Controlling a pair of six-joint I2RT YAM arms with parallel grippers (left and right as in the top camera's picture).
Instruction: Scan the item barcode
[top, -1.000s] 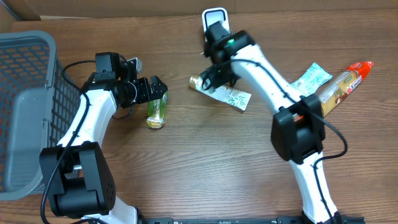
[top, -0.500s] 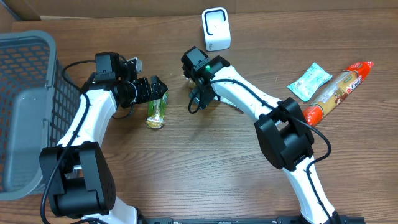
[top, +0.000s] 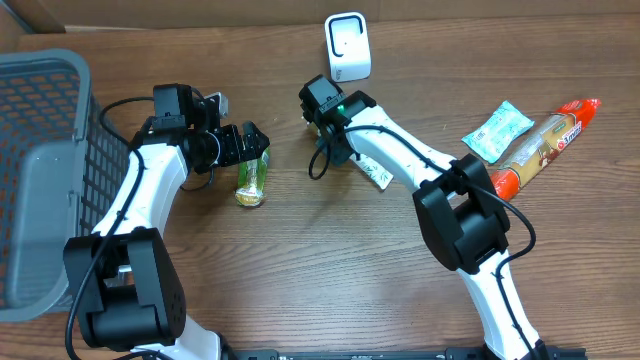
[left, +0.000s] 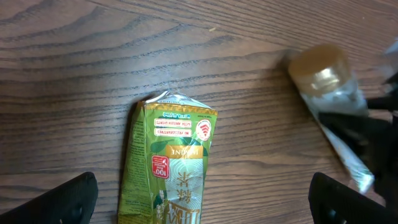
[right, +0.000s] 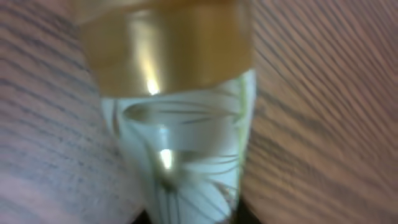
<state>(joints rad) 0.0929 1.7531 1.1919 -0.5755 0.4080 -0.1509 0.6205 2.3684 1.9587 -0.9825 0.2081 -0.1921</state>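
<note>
A white sachet with a gold end (right: 180, 124) fills the right wrist view, pinched narrow between the jaws of my right gripper (right: 186, 214), which is shut on it. From overhead, that gripper (top: 328, 130) sits over the sachet's gold end, and the white tail (top: 375, 172) trails right on the table. The white scanner (top: 347, 45) stands at the back. My left gripper (left: 202, 205) hangs wide open above a green tea packet (left: 171, 162) lying flat, touching nothing. The same green packet (top: 252, 180) shows below the left gripper (top: 252, 145) in the overhead view.
A grey mesh basket (top: 40, 170) takes up the left edge. A teal packet (top: 497, 130) and a long orange-red sausage pack (top: 545, 145) lie at the right. The right arm reaches across the table's middle.
My right arm swung away from the scanner, down and left onto the white sachet's gold end, and its jaws closed on it. The left arm and green packet stayed put.
</note>
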